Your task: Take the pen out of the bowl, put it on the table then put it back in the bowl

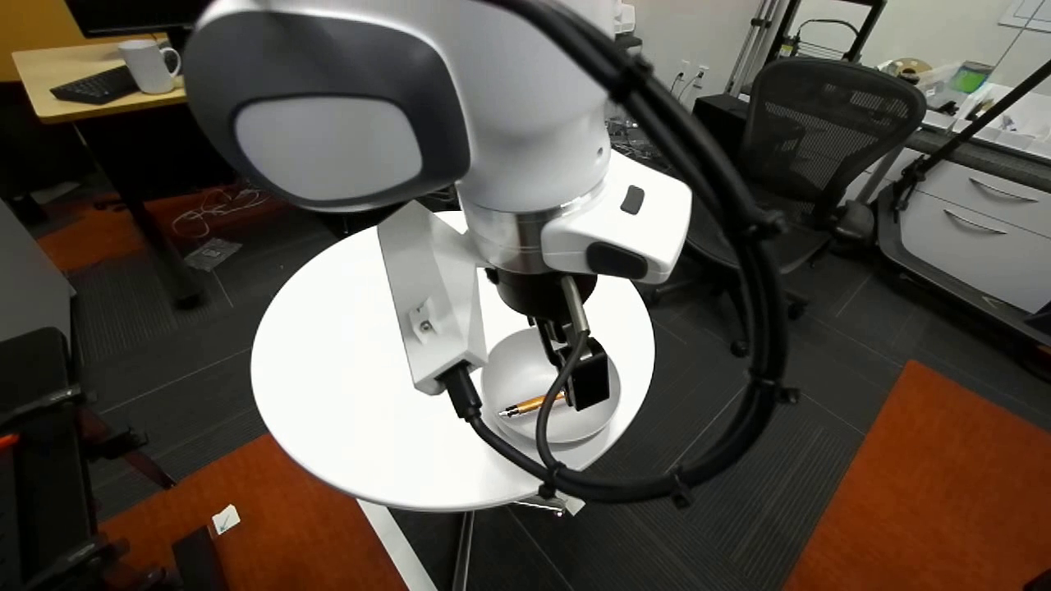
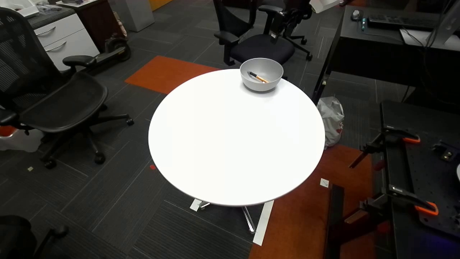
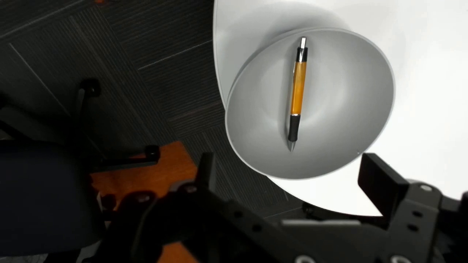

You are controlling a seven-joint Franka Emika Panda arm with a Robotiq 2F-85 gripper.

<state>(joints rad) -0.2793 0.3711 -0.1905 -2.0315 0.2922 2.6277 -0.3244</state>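
Observation:
The orange pen with dark ends lies inside the light grey bowl, seen in both exterior views: pen (image 1: 534, 405) (image 2: 258, 77), bowl (image 1: 516, 361) (image 2: 254, 86). The bowl stands near the edge of the round white table (image 1: 345, 369) (image 2: 233, 136). In the wrist view the whole pen (image 3: 298, 87) rests in the bowl (image 3: 351, 128), its pointed tip toward my fingers. My gripper (image 1: 568, 365) appears over the bowl and hides part of the pen there. In the wrist view the gripper's fingers (image 3: 287, 164) are wide apart with nothing between them.
A thick black cable loop (image 1: 759, 328) hangs from the arm past the table edge. A mesh office chair (image 1: 829, 131) stands behind the table. A wooden desk (image 1: 49, 74) bears a mug and keyboard. A dark bench with orange-tipped clamps (image 2: 427, 208) stands beside the table.

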